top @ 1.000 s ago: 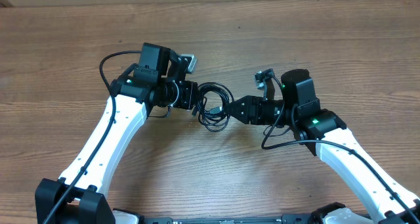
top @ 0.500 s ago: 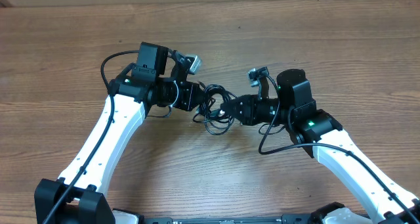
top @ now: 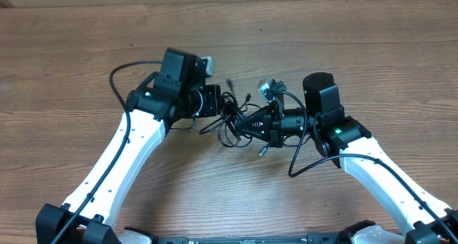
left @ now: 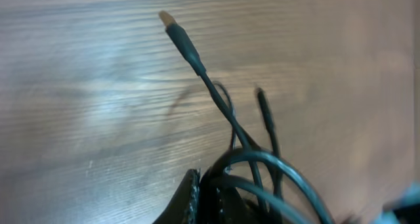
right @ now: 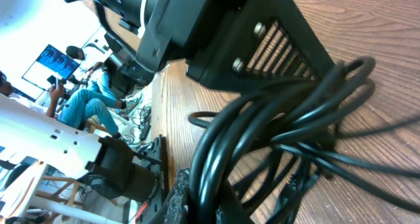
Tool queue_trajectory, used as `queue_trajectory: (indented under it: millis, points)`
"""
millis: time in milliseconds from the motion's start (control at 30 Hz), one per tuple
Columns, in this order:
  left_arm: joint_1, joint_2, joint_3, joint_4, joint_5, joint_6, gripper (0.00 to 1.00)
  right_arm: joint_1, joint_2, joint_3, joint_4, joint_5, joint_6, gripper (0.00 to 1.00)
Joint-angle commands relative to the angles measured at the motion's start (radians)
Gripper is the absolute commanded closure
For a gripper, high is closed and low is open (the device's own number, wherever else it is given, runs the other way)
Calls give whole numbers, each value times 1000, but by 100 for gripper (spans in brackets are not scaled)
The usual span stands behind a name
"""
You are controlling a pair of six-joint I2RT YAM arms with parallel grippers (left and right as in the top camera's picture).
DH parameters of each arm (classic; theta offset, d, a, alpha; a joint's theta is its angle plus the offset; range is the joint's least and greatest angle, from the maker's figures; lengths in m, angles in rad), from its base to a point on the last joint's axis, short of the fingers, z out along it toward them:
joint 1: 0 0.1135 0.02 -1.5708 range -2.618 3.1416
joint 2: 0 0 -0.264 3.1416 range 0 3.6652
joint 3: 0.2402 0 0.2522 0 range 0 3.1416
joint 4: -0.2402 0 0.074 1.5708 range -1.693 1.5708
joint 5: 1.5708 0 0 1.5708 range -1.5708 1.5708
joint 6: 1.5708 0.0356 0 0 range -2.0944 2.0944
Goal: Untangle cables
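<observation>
Gripping the cables (top: 230,119) from opposite sides, the two arms meet over the middle of the table (top: 372,44). The left gripper (top: 220,106) sits at the left edge of the tangle, pressed together on several strands. In the left wrist view, cords emerge directly from between its fingers (left: 190,198). The right gripper (top: 245,121) sits at the right edge of the tangle, pinched shut on a bunch of cords that run down into its jaws in the right wrist view.

Judgement: the opposed holds appear set so the arms can draw apart and open the knot between them.

Condition of the cables: they are thin, glossy black cords, bunched in overlapping loops between the two grippers and not yet separated. One free end with a pale-tipped plug (left: 167,18) projects away from the tangle on its far side, with a shorter end (left: 261,96) beside it. A silver-tipped end (top: 262,152) trails from the near side. The number of cords cannot be determined.
</observation>
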Motion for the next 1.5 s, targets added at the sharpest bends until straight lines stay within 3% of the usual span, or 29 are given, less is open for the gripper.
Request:
queue_trajectory:
  millis: [0, 167, 300, 400, 567, 700, 867, 900, 1033, 1167, 1300, 1367, 1467]
  points:
    - [97, 31, 17, 66, -444, -449, 96, 37, -41, 5, -31, -309, -42, 96]
    - [113, 31, 18, 110, -320, -468, 96, 37, -41, 5, -124, -180, -40, 96]
    - [137, 31, 18, 126, -64, -331, 96, 37, -41, 5, -261, 62, -6, 96]
    - [140, 31, 18, 137, 87, -157, 96, 37, -41, 5, -328, 263, 90, 96]
    - [143, 30, 18, 106, 428, 206, 96, 37, -41, 5, -385, 707, 373, 96]
    - [143, 30, 18, 89, 401, 206, 96, 37, -41, 5, -445, 998, 584, 85]
    - [143, 30, 18, 34, 69, -22, 96, 37, -41, 5, -459, 1023, 604, 68]
    - [142, 30, 18, 6, -3, -80, 96, 37, -41, 5, -459, 1023, 605, 56]
    - [137, 31, 16, -51, -43, -172, 96, 37, -41, 5, -449, 998, 610, 46]
    - [120, 31, 16, -47, -39, -101, 96, 37, -41, 5, -398, 861, 618, 41]
    - [85, 31, 16, -32, 113, 170, 96, 37, -41, 5, -310, 668, 571, 30]
    - [53, 31, 16, -36, 192, 312, 96, 37, -41, 5, -223, 525, 571, 30]
    - [10, 31, 16, -29, 212, 332, 96, 37, -41, 5, -158, 491, 650, 41]
